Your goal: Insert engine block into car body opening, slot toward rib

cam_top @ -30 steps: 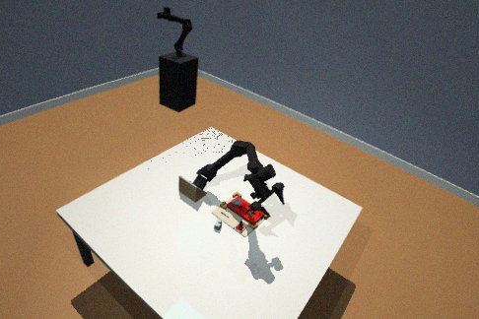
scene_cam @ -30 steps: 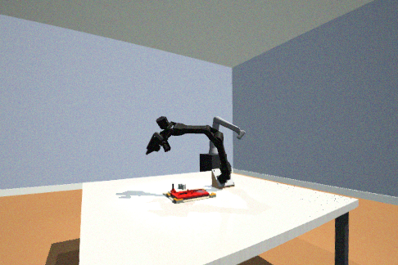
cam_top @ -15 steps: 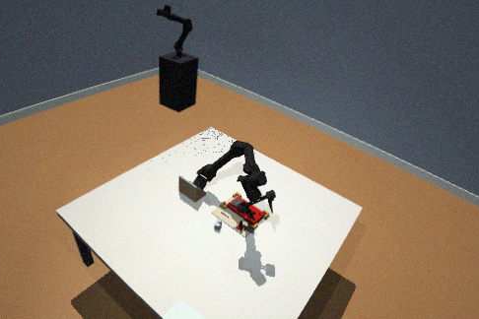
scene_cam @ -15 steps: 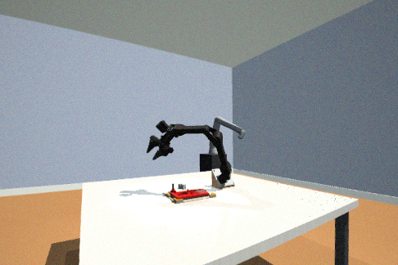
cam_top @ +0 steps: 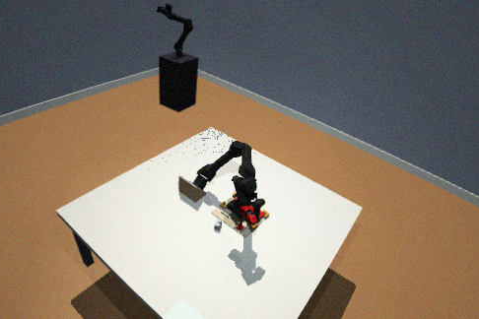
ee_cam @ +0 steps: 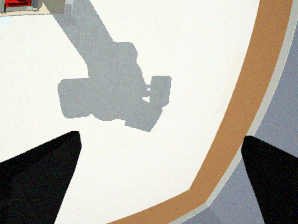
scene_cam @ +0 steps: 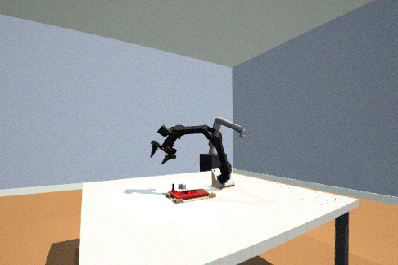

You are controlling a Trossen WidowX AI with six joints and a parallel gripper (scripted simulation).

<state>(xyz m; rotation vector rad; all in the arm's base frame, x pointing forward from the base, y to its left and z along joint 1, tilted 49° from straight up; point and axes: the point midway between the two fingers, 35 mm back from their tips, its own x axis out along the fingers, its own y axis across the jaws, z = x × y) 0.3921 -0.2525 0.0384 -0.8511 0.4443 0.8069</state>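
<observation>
My gripper (cam_top: 246, 221) (scene_cam: 157, 159) (ee_cam: 164, 143) is open and empty, its fingers spread wide. The exterior view shows it high above the table, clear of the car. The red car body (scene_cam: 192, 194) (ee_cam: 17, 2) lies flat on the table; in the top view the arm covers much of it. A small grey piece (cam_top: 218, 225) (scene_cam: 182, 186), which looks like the engine block, shows beside the car's tan plate in the top view and behind the red body in the exterior view. The opening, the rib and the block's slot are too small or hidden to make out.
The tan plate (cam_top: 223, 215) lies along the car body's side. An upright brown panel (cam_top: 191, 190) stands by the arm's base. A black post (scene_cam: 172, 188) rises at one end of the car. A second arm stands on a black pedestal (cam_top: 178, 83) beyond the table.
</observation>
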